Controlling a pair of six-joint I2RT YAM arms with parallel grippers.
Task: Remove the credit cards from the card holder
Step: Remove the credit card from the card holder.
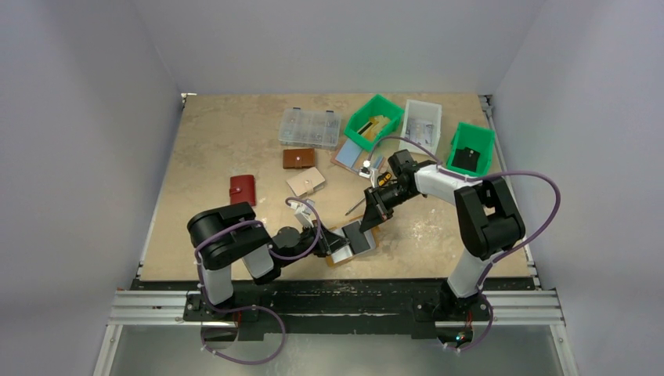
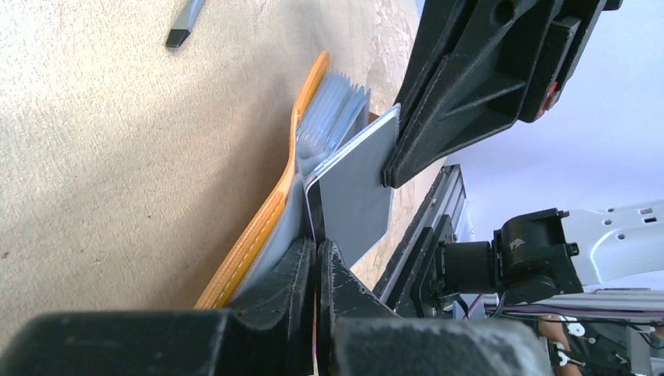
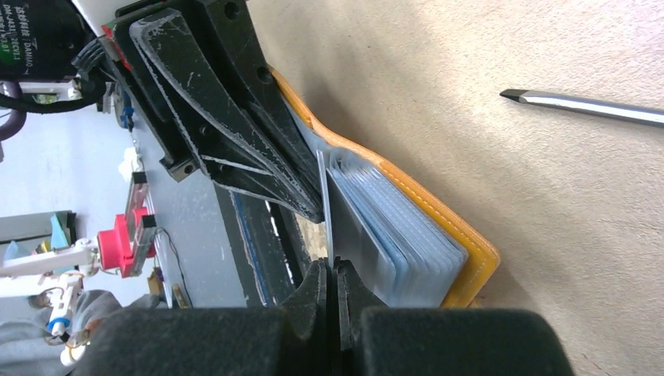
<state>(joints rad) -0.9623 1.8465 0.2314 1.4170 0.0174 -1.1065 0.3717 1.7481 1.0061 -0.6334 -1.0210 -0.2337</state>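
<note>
Card holder (image 3: 468,244): lies open on the bench (image 1: 219,141) near its front edge, with its sleeves fanned.
Grey credit card (image 2: 356,196): stands on edge, still in its sleeve.
Left fingers (image 2: 294,274): closed on the card's lower corner.
Right fingers (image 3: 313,291): pinched on the card's opposite edge.
In the way: each arm's fingers crowd the other's over the holder.
Around: a screwdriver (image 3: 587,108) lies near; a red wallet (image 1: 243,189) and a brown wallet (image 1: 298,159) lie well apart.

Mustard-orange card holder (image 3: 470,243) w/ pale stitching, blue-grey slots (image 3: 407,235), grey credit card (image 2: 356,196), red wallet (image 1: 243,189), green bin (image 1: 478,129)

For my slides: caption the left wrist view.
Left gripper and right gripper pinch a grey credit card at the open mustard card holder.
</note>
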